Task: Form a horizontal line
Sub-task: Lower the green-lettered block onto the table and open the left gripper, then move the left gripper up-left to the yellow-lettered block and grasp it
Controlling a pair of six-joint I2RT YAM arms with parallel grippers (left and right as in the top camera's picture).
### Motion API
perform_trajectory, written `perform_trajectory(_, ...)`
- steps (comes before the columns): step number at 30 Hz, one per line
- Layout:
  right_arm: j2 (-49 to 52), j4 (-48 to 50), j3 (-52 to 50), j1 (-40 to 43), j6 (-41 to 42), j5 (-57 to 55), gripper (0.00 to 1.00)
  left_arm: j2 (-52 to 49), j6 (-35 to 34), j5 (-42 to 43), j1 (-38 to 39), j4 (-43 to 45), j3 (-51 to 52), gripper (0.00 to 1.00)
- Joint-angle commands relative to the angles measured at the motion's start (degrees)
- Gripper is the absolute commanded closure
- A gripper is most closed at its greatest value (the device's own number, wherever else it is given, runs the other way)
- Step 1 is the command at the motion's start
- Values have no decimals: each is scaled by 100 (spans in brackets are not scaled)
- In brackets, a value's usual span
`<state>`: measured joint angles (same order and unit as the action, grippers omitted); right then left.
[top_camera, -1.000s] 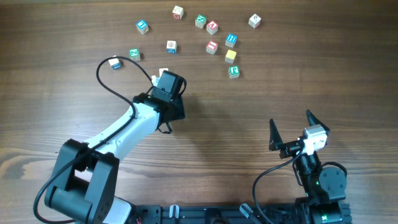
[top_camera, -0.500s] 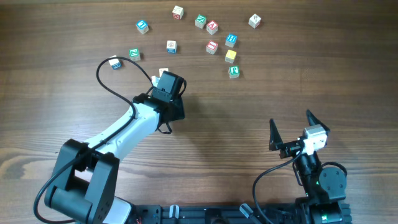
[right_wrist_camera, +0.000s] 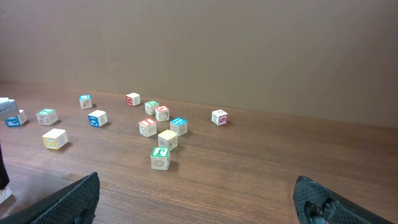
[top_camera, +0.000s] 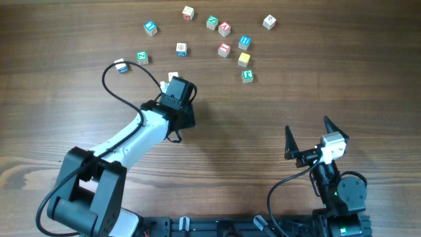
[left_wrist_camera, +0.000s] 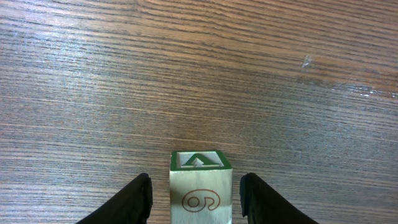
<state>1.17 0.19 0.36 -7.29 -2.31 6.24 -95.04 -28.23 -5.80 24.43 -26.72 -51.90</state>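
No row of touching cubes shows; the wooden alphabet cubes lie scattered. My left gripper (top_camera: 174,81) (left_wrist_camera: 196,184) is open around one cube (left_wrist_camera: 200,198) with a green top and a red 6 on its pale side. There are gaps on both sides, and the cube rests on the table. In the overhead view the gripper hides that cube. My right gripper (top_camera: 308,135) (right_wrist_camera: 196,193) is open and empty at the front right, far from the cubes. A yellow cube (top_camera: 244,59) and a green cube (top_camera: 247,76) lie nearest the cluster's front.
Loose cubes spread across the far table: blue (top_camera: 150,27), red-marked (top_camera: 224,49), teal (top_camera: 141,56), one far right (top_camera: 269,22). A small cube (top_camera: 121,66) lies by the left arm's black cable (top_camera: 108,82). In the right wrist view a wall stands behind the cubes.
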Motion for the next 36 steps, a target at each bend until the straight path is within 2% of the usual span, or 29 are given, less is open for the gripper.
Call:
perform_trajectory(1, -37, 22, -4, 20, -66, 70, 0, -76, -55, -98, 22, 20, 59, 55)
perform_trajectory(4, -37, 20, -4, 20, -63, 70, 0, -90, -52, -98, 22, 22, 59, 60)
perform_trajectory(10, -37, 20, -4, 20, -66, 70, 0, -367, -52, -96, 22, 79, 59, 57)
perform_trajectory(14, -37, 22, -4, 20, -66, 72, 0, -369, -35, -105, 22, 264, 57, 60)
perform_trajectory(16, -37, 22, -4, 20, -68, 72, 0, -363, 339, -116, 22, 365, 57, 65)
perform_trajectory(18, -37, 22, -4, 20, -63, 72, 0, -363, 560, -116, 22, 361, 57, 66)
perform_trajectory(21, -37, 22, -4, 20, -63, 70, 0, -363, 560, -116, 22, 328, 57, 67)
perform_trajectory(26, -37, 22, -4, 20, -66, 72, 0, -365, 553, -116, 22, 341, 57, 50)
perform_trajectory(28, -37, 20, -4, 20, -66, 72, 0, -365, 553, -114, 22, 334, 57, 39)
perform_trajectory(32, -37, 20, -4, 20, -66, 72, 0, -363, 719, -120, 7, 339, 39, 37)
perform_trajectory(34, -37, 22, -4, 20, -66, 70, 0, -293, 1163, -116, -127, -22, -363, 29)
perform_trajectory(36, -37, 22, -4, 20, -66, 70, 0, -234, 1290, -111, -448, -894, -1360, 23)
